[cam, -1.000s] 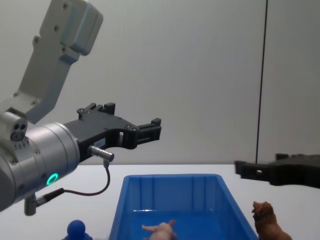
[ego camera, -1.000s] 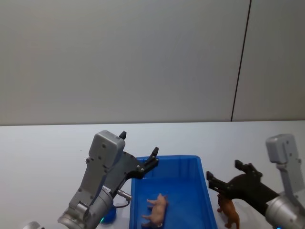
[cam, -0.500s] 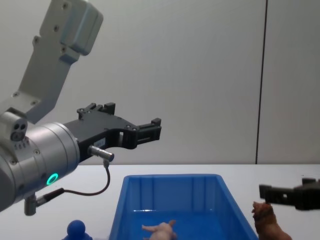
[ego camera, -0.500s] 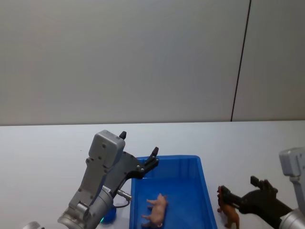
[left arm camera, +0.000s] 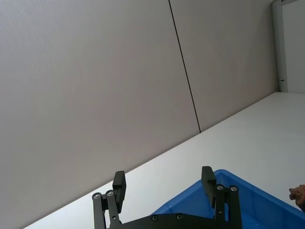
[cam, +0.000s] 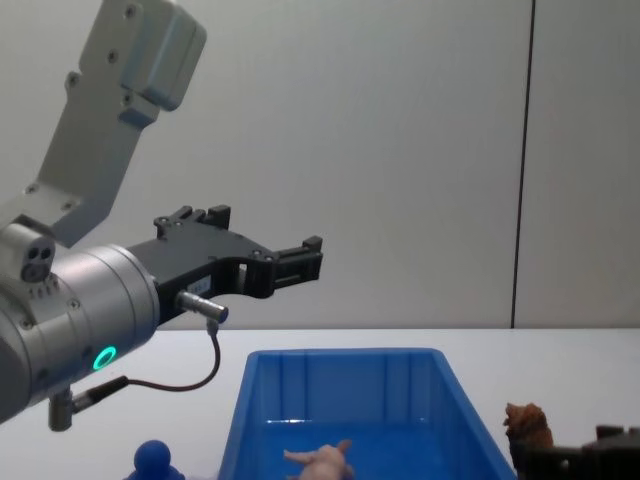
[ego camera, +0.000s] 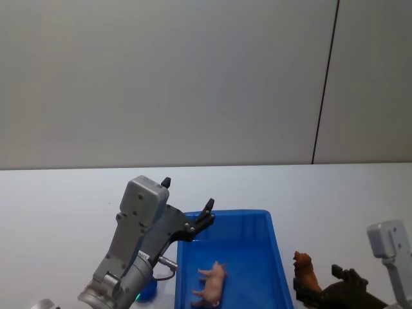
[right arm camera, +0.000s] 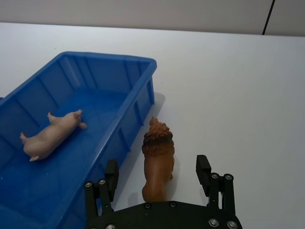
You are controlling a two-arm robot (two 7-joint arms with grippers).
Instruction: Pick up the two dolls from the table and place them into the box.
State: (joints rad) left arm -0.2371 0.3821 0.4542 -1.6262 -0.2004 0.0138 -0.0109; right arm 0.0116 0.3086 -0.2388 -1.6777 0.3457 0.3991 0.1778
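Observation:
The pale pink pig doll (ego camera: 211,284) lies on its side inside the blue box (ego camera: 273,254). The reddish-brown shaggy doll (ego camera: 305,273) stands on the white table (ego camera: 64,206), just right of the box. My right gripper (right arm camera: 157,172) is low over the table and open, its two fingers either side of the brown doll (right arm camera: 158,164) without touching it. My left gripper (ego camera: 188,194) hangs open and empty in the air above the box's far left corner. The right wrist view also shows the pig (right arm camera: 50,133) in the box (right arm camera: 143,86).
A small blue round-headed figure (cam: 153,460) sits on the table left of the box, under my left arm. A grey wall with a dark vertical seam stands behind the table. Bare tabletop stretches beyond and to the right of the box.
My right gripper has dropped from above the box's right rim and drawn back, coming down around the brown doll. The left arm, pig and box are still.

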